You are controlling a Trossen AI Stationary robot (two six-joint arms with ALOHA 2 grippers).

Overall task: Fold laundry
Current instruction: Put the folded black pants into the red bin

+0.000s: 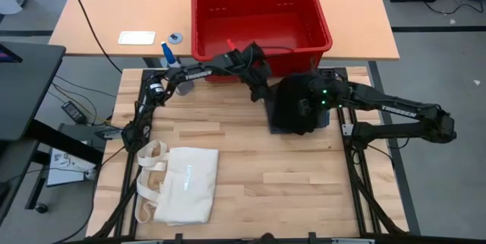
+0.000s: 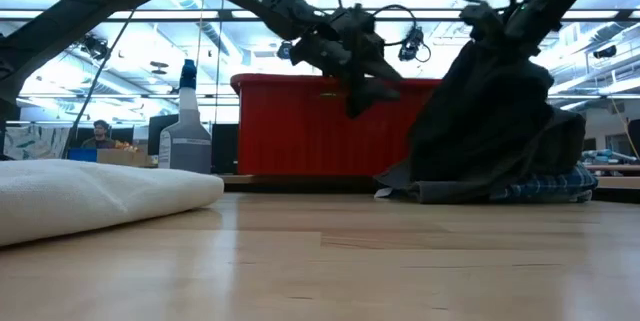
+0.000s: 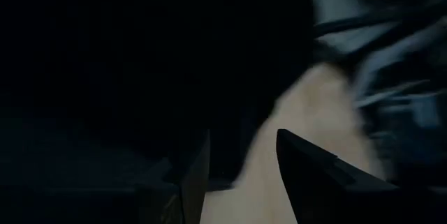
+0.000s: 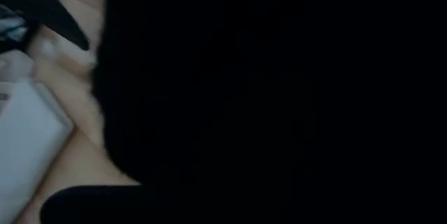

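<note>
A dark charcoal garment [image 1: 292, 111] stands in a tent shape on the table's far right part, pulled up under my right gripper [image 1: 309, 98]. In the low view the dark garment [image 2: 490, 131] hangs from my right gripper [image 2: 512, 16], its lower part piled on a blue-and-white plaid garment [image 2: 555, 186] that lies flat on the table. My left gripper [image 1: 262, 90] hovers open just left of the dark garment, above the table [image 2: 365, 91]; its wrist view shows wood between its fingers [image 3: 241, 175]. I cannot make out a light grey-blue garment. My right gripper holds the dark garment near its top [image 2: 500, 46] from above. The cloth fills the right wrist view [image 4: 279, 98] and hides the fingers, so layer and edge cannot be told. The garment hangs slack below, its lower part [image 2: 470, 186] on the plaid garment and table.
A red basket [image 1: 199, 23] stands just beyond the table's far edge, behind both grippers. A cream tote bag [image 1: 182, 187] lies at the near left. A spray bottle [image 1: 168, 54] stands far left. Bare wood shows in the middle and near right.
</note>
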